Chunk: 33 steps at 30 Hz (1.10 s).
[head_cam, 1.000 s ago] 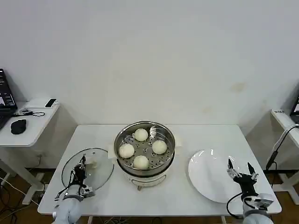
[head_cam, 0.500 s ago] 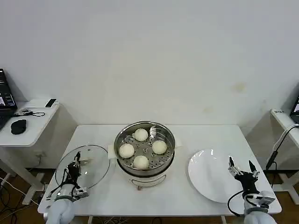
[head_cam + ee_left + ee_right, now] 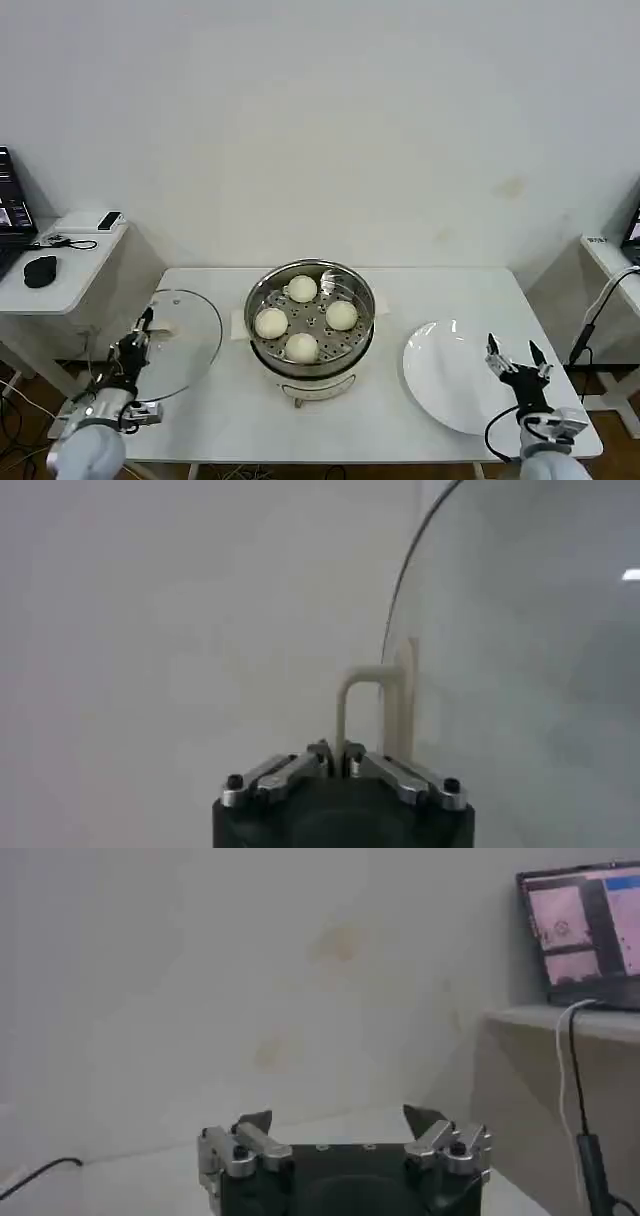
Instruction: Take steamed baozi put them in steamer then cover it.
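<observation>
Holding the cover (image 3: 172,343) by its cream-white handle (image 3: 376,715), the left gripper (image 3: 133,352) has its fingers pinched tight on the thin handle loop, as the left wrist view shows. The cover is off the table (image 3: 420,290), tilted and carried to the left of the steamer (image 3: 310,325), well apart from its rim. Judgement: the pinch on the handle is the only sensible hold, since the glass disc offers nothing else to grip, and the lid hangs tilted from that one point, so it may swing.

The four steamed baozi (image 3: 302,288) all sit inside the steamer on its perforated tray, one toward each side, apart from one another. Loading looks complete; the step in hand is covering.

The right gripper (image 3: 513,368) is parked to the right of the steamer, over the near right edge of the white plate (image 3: 450,375), fingers spread wide and holding nothing. The plate is bare. Likely idle there so as to stay out of the lid's path.

Appearance of the cover: clear round glass with a thin metal rim; the white tabletop shows through it. The handle is a narrow cream arch standing up from the middle of the glass.

Next move, as judged: carry the lid rightward over the steamer, level it, lower until rim meets rim. Risk: an off-centre landing on the pot's edge.
</observation>
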Available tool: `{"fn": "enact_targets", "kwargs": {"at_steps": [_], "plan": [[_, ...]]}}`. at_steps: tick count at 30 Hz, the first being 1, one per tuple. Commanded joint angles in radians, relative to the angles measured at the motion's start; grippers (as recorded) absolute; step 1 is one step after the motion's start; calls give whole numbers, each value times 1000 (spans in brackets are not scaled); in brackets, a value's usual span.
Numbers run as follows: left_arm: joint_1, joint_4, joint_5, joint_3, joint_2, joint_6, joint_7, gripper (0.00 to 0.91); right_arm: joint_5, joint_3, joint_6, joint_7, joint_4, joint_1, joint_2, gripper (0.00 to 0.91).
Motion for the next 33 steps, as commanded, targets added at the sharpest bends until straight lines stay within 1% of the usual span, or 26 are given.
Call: {"fn": "enact_targets", "kwargs": {"at_steps": [1, 3, 7, 10, 12, 13, 16, 17, 18, 19, 23, 26, 29, 33], "plan": [[33, -189, -1, -32, 31, 36, 96, 0, -1, 6, -1, 2, 22, -17, -1, 907], [32, -247, -5, -15, 17, 101, 124, 0, -1, 12, -3, 3, 31, -24, 0, 907], [15, -362, 18, 58, -20, 274, 212, 0, -4, 15, -8, 5, 42, -31, 0, 907], [-12, -404, 102, 124, -57, 338, 282, 0, -9, 11, -16, 5, 52, -32, 1, 907], [-18, -424, 105, 154, -72, 333, 321, 0, -7, 11, -23, 8, 60, -29, 0, 907], [-13, -437, 117, 173, -72, 316, 349, 0, -5, 13, -25, 9, 60, -27, -1, 907], [-8, -491, 111, 228, -80, 325, 393, 0, -3, 13, -28, 10, 57, -19, -8, 907], [-10, -501, 119, 252, -83, 339, 396, 0, -2, 12, -28, 9, 57, -18, -8, 907], [-20, -504, 151, 305, -85, 387, 399, 0, -2, 10, -29, 10, 55, -16, -9, 907], [-33, -500, 170, 335, -89, 422, 398, 0, -3, 9, -29, 10, 54, -13, -8, 907], [-79, -465, 193, 448, -92, 460, 391, 0, -3, 9, -28, 9, 56, -11, -5, 907], [-127, -426, 209, 514, -120, 494, 409, 0, -8, 18, -30, 7, 59, -11, -9, 907], [-162, -389, 218, 556, -153, 513, 411, 0, -18, 28, -32, 5, 57, -11, -12, 907], [-202, -319, 222, 589, -177, 514, 403, 0, -30, 33, -33, 1, 54, -11, -13, 907]]}}
